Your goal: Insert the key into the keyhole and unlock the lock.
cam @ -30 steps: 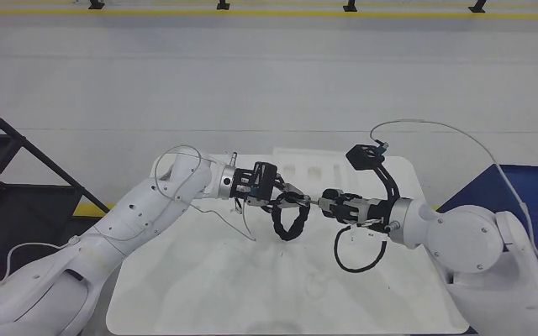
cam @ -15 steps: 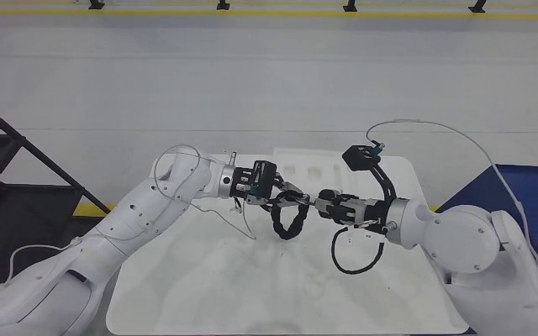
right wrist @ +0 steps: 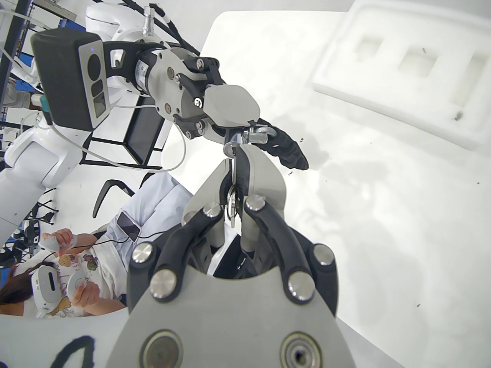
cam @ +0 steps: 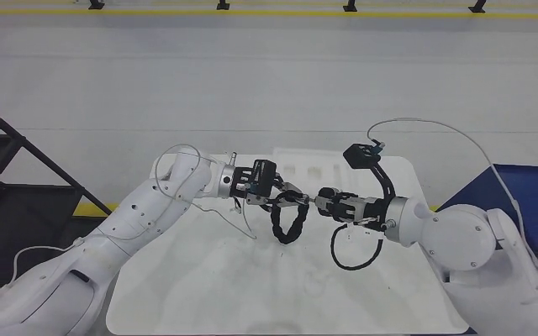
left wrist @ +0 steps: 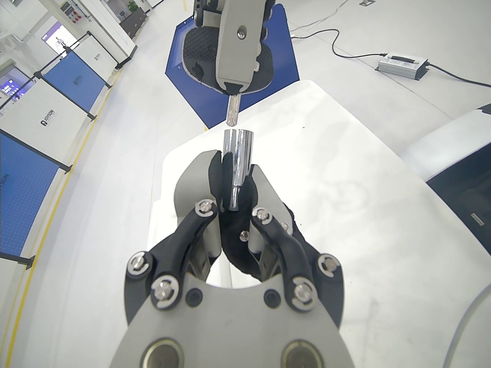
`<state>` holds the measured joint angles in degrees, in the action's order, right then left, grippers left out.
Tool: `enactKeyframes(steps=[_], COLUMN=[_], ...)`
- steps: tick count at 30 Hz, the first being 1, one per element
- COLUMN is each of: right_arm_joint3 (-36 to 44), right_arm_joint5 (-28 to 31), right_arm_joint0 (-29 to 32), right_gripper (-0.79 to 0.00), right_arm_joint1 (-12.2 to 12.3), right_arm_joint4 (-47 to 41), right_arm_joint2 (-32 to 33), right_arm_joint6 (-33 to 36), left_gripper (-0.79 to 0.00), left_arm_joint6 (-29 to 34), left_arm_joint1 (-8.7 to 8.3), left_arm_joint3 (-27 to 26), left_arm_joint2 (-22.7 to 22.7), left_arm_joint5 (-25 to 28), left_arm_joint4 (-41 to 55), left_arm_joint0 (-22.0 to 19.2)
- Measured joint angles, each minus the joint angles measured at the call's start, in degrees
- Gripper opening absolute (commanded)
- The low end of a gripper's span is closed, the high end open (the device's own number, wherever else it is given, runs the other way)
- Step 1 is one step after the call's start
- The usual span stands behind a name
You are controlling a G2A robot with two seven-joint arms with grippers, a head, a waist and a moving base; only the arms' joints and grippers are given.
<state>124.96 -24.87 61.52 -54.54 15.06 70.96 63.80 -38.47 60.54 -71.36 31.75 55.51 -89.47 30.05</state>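
Top view: left end effector [cam: 284,198] and right end effector [cam: 319,200] face tip to tip above the tabletop [cam: 252,286]. Left wrist view: the left clamps the lock [left wrist: 238,155], keyhole end offered to the key [left wrist: 233,110] just short of it. Right wrist view: the right pinches the key's head, blade aligned.

A white desk [cam: 252,286] takes up the lower middle of the top view, its surface marked with faint grey smudges. At its far edge, just above the centre of the frame, lies a white foam tray [cam: 303,160] with square recesses. A black metal rack [cam: 38,214] stands at the left edge, a blue platform [cam: 486,200] at the right edge, and a yellow floor line [cam: 269,12] runs along the top. On the floor, a grey power box [left wrist: 402,64] lies with black cables attached.
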Motion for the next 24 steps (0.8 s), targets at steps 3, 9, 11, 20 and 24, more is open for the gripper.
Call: enactKeyframes(steps=[3,9,11,20,24], right_arm_joint3=[-0.2,-0.7,-0.8,-1.3,-1.3], right_arm_joint5=[0.1,0.0,0.0,-0.3,-0.4], right_arm_joint0=[-0.2,-0.6,-0.7,-1.1,-1.3], right_gripper=[-0.785,-0.785,-0.785,-0.785,-0.785], right_arm_joint1=[0.0,0.0,0.0,0.1,0.1], right_arm_joint4=[-0.3,-0.5,-0.6,-0.6,-0.9], right_arm_joint2=[-0.2,-0.8,-1.0,-1.4,-1.6], right_arm_joint6=[0.2,0.1,0.0,-0.1,0.3], left_gripper=[-0.785,-0.785,-0.785,-0.785,-0.785], left_arm_joint6=[-0.2,-0.5,-0.6,-0.9,-0.7], left_arm_joint1=[0.19,0.48,0.53,0.66,0.67], left_arm_joint3=[0.3,0.6,0.6,0.3,0.3], left_arm_joint2=[0.2,0.5,0.7,1.5,2.0], left_arm_joint5=[0.2,0.5,0.6,1.0,0.8], left_arm_joint4=[-0.3,-0.9,-1.1,-1.9,-2.5], left_arm_joint0=[0.1,0.1,0.2,0.6,0.8])
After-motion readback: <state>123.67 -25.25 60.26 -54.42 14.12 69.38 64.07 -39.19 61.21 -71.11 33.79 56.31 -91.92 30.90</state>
